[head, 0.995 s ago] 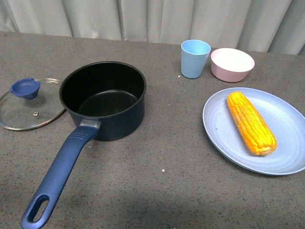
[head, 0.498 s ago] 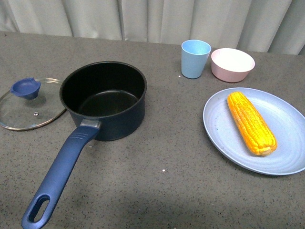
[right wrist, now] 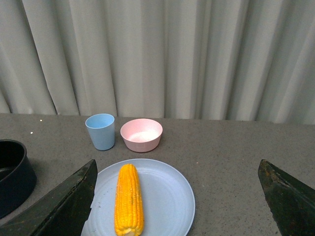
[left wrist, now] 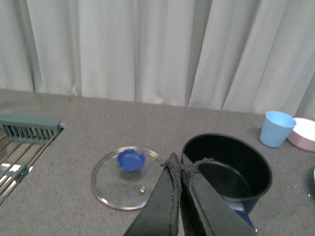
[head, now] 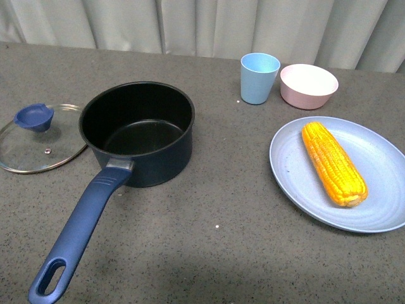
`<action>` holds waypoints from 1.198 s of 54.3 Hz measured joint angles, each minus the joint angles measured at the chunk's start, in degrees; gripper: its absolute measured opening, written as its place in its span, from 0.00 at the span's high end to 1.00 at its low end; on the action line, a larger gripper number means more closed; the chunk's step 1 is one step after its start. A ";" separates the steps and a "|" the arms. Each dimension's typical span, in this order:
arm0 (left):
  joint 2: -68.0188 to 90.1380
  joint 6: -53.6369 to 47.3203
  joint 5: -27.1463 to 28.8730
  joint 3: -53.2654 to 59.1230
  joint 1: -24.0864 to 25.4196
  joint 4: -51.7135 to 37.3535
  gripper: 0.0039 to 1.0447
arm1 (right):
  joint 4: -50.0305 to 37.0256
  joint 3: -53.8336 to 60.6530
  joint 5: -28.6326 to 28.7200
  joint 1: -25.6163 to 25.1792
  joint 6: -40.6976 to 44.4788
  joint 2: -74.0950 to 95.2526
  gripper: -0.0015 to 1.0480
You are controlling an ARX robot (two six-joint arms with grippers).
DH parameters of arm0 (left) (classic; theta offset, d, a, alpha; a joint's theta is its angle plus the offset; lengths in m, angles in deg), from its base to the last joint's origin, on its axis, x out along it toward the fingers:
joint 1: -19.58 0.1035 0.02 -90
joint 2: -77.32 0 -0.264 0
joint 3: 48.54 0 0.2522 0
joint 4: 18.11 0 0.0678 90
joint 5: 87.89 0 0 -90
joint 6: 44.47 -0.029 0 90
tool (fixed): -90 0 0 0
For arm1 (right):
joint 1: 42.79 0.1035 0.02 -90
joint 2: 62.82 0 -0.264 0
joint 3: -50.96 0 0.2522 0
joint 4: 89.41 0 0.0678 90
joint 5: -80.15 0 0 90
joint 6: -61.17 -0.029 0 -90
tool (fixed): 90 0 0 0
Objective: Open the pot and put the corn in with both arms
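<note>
The corn (right wrist: pixel 129 199) lay ahead of the wide-spread right claw (right wrist: pixel 177 167), lengthwise along its reach. The left claw (left wrist: pixel 179 164), pinched closed, sat farther off.

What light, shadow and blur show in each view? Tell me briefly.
Front view: soft even light, a faint broad shadow on the table near the bottom edge, corn sharp. Left wrist view: shut left end effector close and soft-edged. Right wrist view: open right end effector dark, corn crisp.

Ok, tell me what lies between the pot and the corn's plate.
Nothing: in the front view only bare grey table separates the pot from the plate. The blue cup stands farther back.
</note>
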 joint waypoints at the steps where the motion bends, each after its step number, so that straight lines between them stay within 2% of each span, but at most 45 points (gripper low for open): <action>1: -1.70 0.00 -0.04 0.00 0.00 2.36 0.96 | 0.00 0.00 0.00 0.00 0.00 0.00 0.09; 4: -4.96 0.02 0.00 0.00 0.00 5.29 0.96 | 0.00 0.00 -0.02 0.00 0.00 0.00 0.09; 13: -6.45 0.00 0.00 0.00 0.00 5.81 0.96 | 0.00 0.00 0.00 0.00 0.00 0.00 0.09; 16: -6.45 0.02 0.00 0.00 0.00 5.84 0.92 | 0.00 0.00 0.00 0.00 0.00 0.00 0.09; 30: -6.51 0.00 0.00 0.00 0.00 5.84 0.50 | 0.00 0.00 0.00 0.00 0.00 0.00 0.09; 43: -6.54 -0.04 0.00 0.00 0.00 5.84 0.04 | 0.00 0.00 0.00 0.00 0.00 0.00 0.09; 53: -6.54 -0.13 0.00 0.00 0.00 5.84 0.06 | 0.00 0.00 0.00 0.00 0.00 0.00 0.09; 55: -6.54 -0.13 0.00 0.00 0.00 5.84 0.06 | 2.54 -0.81 -5.35 1.44 -0.61 1.20 0.09; 57: -6.54 -0.15 0.00 0.00 0.00 5.84 0.06 | 8.04 -3.41 -16.26 4.76 -2.14 6.23 0.09; 59: -6.56 -0.15 0.04 0.00 0.00 5.84 0.06 | 8.55 -4.39 -20.65 5.22 -2.99 11.26 0.09; 61: -6.56 -0.15 0.00 0.00 0.00 5.84 0.06 | 6.47 -5.01 -20.37 4.04 -3.69 17.29 0.09; 65: -6.56 -0.15 0.00 0.00 0.00 5.84 0.06 | 0.98 -6.49 -14.99 0.83 -3.85 27.10 0.09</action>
